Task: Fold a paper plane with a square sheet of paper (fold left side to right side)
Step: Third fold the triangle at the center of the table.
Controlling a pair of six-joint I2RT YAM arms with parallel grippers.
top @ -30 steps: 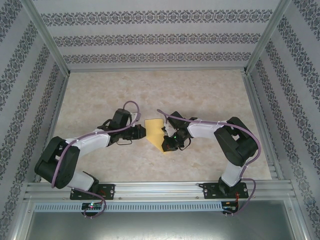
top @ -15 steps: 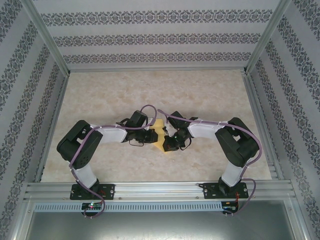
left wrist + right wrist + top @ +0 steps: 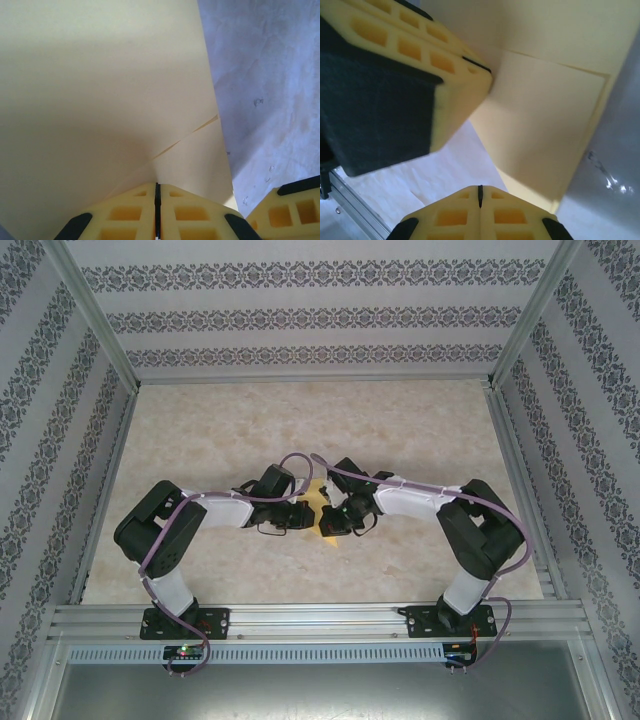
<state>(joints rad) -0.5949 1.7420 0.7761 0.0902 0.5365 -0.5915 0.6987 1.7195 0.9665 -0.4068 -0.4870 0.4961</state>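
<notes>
- Left gripper [image 3: 157, 186], two yellow honeycomb-moulded plastic fingers with black trim on a black arm: closed flush, with only a thin dark seam between. Tips set against the paper, just below a diagonal fold edge. Cannot tell whether any layer is pinched in the seam.
- Right gripper [image 3: 480, 189], same yellow fingers with black trim: closed flush likewise. Tips at the paper's lower edge, just beside the left gripper. Cannot tell whether resting on the sheet or nipping its edge.
- Thin, matte, yellow-orange square sheet of paper [image 3: 100, 90], plain, no print: located near the middle of the table, a little toward the near edge, between the two grippers. Largely covered by them from above, with small yellow patches showing. Folded, one layer lying over another, with straight edges and a squared corner on the upper layer.
- Beige marbled table [image 3: 400, 430]: flat, bare around the paper, bounded by metal strips at the left, right and far edges.
- Ribbed aluminium rail [image 3: 320, 618] along the near edge: carrying both arm bases, left and right, well apart.
- Grey-and-white patterned wall panels [image 3: 320, 315]: standing at the far, left and right edges of the table.
</notes>
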